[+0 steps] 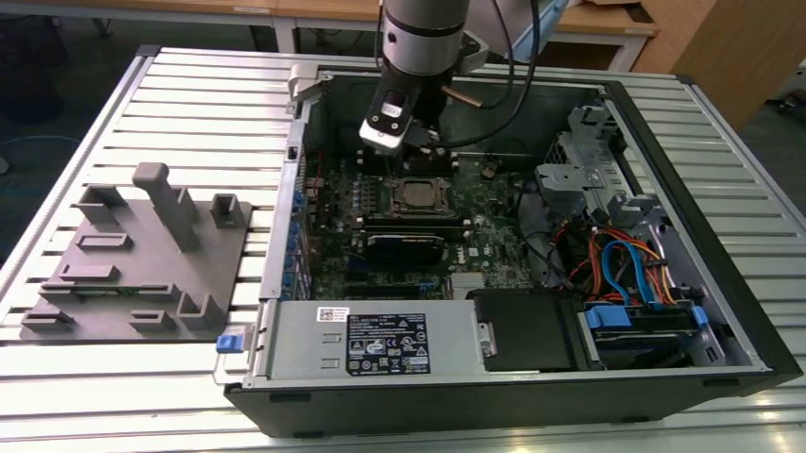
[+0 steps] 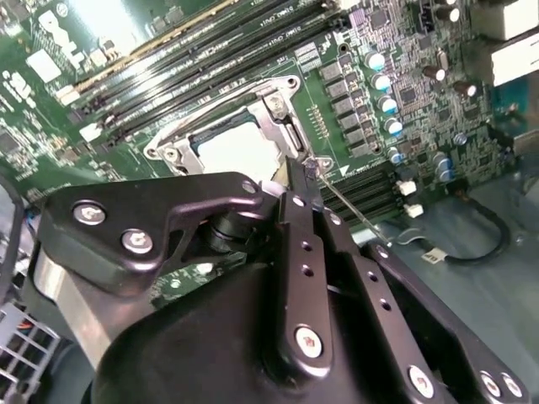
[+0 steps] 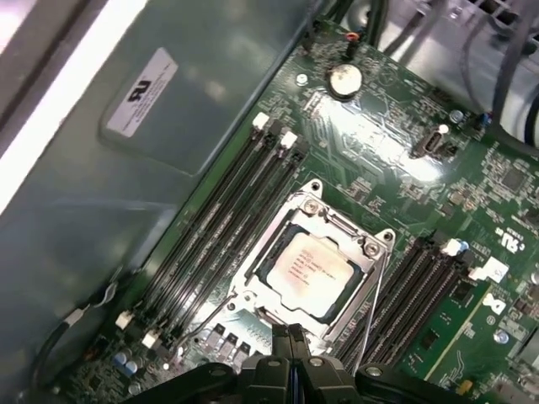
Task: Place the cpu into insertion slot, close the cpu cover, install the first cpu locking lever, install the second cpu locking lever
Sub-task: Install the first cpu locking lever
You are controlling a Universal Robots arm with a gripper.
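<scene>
Computer case [image 1: 504,401] is lying open on a slatted metal table [image 1: 189,94], and my arm [image 1: 426,33] is reaching down into it from twelve o'clock in the exterior view. In that view a grey fixture tray [image 1: 226,274] is sitting at nine o'clock from the case, only a narrow gap away from it. Inside the case, the insertion slot [image 1: 394,196] is lying on the green motherboard [image 1: 485,236] below my wrist. A black card [image 1: 406,247] is sitting at six o'clock from the slot, a grey power supply [image 1: 365,344] is lying further out at six o'clock, and blue and orange cables [image 1: 629,264] are trailing at four o'clock.

The cpu [image 3: 307,268] is sitting flat inside the slot, its silver face showing in both wrist views. The cpu cover [image 3: 268,244] is lying down over it, framing that face through its square window. Long black memory slots [image 3: 227,219] are running along two opposite sides of the socket.

My gripper [image 2: 306,178] is hovering low at one edge of the socket, and its two black fingers [image 3: 282,341] are pressing together with no visible gap. In the second wrist view they are sitting just beside the hooked end of a thin wire locking lever [image 2: 354,215]; I cannot tell whether they are touching it. In the first wrist view one wire locking lever [image 3: 375,295] is running alongside the socket and another [image 3: 202,324] is angling away from the opposite side; I cannot tell whether either is latching.
</scene>
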